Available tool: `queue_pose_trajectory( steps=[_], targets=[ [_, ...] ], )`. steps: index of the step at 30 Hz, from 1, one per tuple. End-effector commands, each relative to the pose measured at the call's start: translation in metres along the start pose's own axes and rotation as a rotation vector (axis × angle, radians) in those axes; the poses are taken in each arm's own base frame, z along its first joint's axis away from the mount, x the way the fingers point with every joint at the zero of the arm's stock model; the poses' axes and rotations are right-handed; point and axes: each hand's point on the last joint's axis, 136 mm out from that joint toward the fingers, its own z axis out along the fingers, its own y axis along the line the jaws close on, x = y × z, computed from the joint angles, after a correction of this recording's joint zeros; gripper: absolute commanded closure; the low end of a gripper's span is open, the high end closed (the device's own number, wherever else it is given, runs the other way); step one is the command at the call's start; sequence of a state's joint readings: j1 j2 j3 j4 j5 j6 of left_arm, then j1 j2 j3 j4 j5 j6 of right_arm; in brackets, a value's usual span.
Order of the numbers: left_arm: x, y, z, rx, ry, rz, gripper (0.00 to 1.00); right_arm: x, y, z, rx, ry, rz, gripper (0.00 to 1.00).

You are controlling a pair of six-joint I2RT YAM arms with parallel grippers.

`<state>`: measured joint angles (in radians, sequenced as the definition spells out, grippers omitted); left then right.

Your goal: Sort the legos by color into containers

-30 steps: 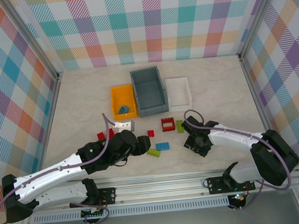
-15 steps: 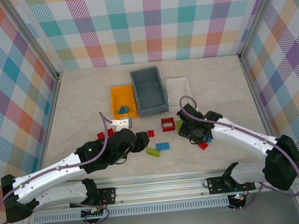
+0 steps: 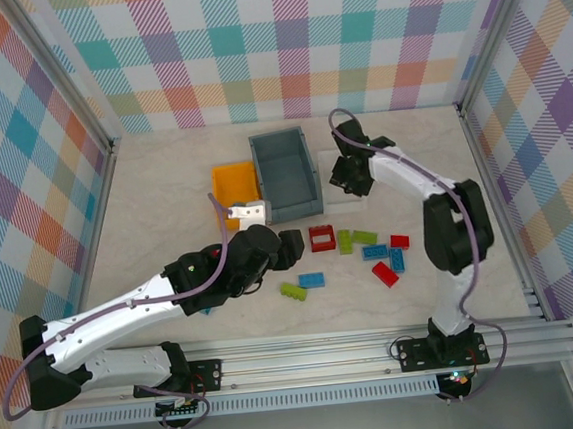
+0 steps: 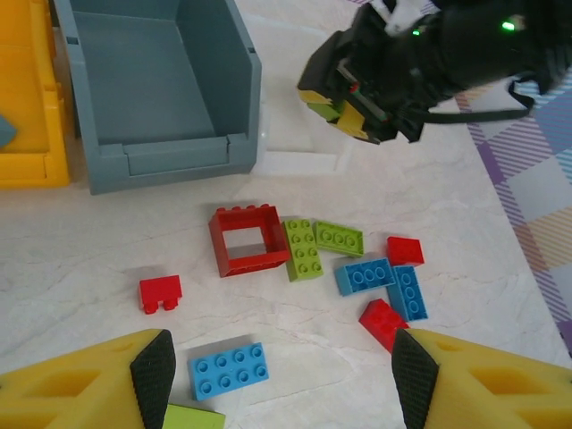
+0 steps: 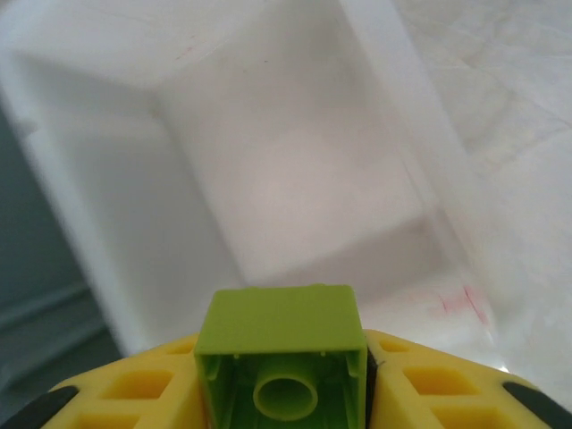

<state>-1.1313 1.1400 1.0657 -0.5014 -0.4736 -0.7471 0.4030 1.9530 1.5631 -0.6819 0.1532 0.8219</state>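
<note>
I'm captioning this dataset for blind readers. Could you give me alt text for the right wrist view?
A lime green lego, underside toward the camera, is clamped in the yellow jaws of the right gripper above an empty white bin. The edge of a grey-blue bin shows at left.

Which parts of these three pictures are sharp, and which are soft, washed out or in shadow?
Right wrist view: the lime green brick in the right gripper is sharp; the white bin behind it is washed out and soft-edged. Left wrist view: the loose bricks are crisp, and the red frame brick throws a short soft shadow. Top view: light is even, without strong glare.
</note>
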Motion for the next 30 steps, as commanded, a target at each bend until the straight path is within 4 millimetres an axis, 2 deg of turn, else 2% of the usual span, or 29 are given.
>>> queue_pose_trajectory(
  steps=[1, 4, 8, 11, 15, 18, 20, 25, 28, 30],
  targets=[
    [-0.007, 0.001, -0.007, -0.024, -0.017, 0.002, 0.33, 0.004, -0.002, 0.013, 0.045, 0.068, -0.011, 0.54],
    [-0.002, 0.012, -0.009, -0.066, -0.003, 0.001, 0.33, 0.008, -0.001, 0.022, 0.053, 0.091, -0.001, 0.46],
    [0.004, 0.026, -0.012, -0.11, 0.014, -0.002, 0.33, 0.003, 0.003, 0.007, 0.033, 0.058, -0.011, 0.35],
    [0.008, 0.042, -0.016, -0.176, 0.021, -0.006, 0.33, -0.006, 0.012, -0.019, -0.008, 0.005, -0.033, 0.35],
    [0.01, 0.071, -0.024, -0.315, 0.038, -0.005, 0.33, -0.016, 0.033, -0.071, -0.079, -0.111, -0.104, 0.36],
    [0.012, 0.095, -0.027, -0.395, 0.076, -0.03, 0.34, -0.013, 0.039, -0.103, -0.123, -0.166, -0.132, 0.36],
    [0.01, 0.105, -0.029, -0.408, 0.077, -0.057, 0.34, -0.009, 0.035, -0.113, -0.145, -0.171, -0.12, 0.36],
    [0.001, 0.114, -0.034, -0.396, 0.056, -0.106, 0.34, -0.004, 0.022, -0.119, -0.156, -0.202, -0.111, 0.41],
    [-0.005, 0.124, -0.036, -0.424, 0.061, -0.127, 0.37, -0.014, 0.021, -0.11, -0.158, -0.199, -0.126, 0.53],
    [-0.006, 0.137, -0.036, -0.445, 0.088, -0.158, 0.37, -0.026, 0.019, -0.096, -0.145, -0.182, -0.147, 0.55]
  ],
)
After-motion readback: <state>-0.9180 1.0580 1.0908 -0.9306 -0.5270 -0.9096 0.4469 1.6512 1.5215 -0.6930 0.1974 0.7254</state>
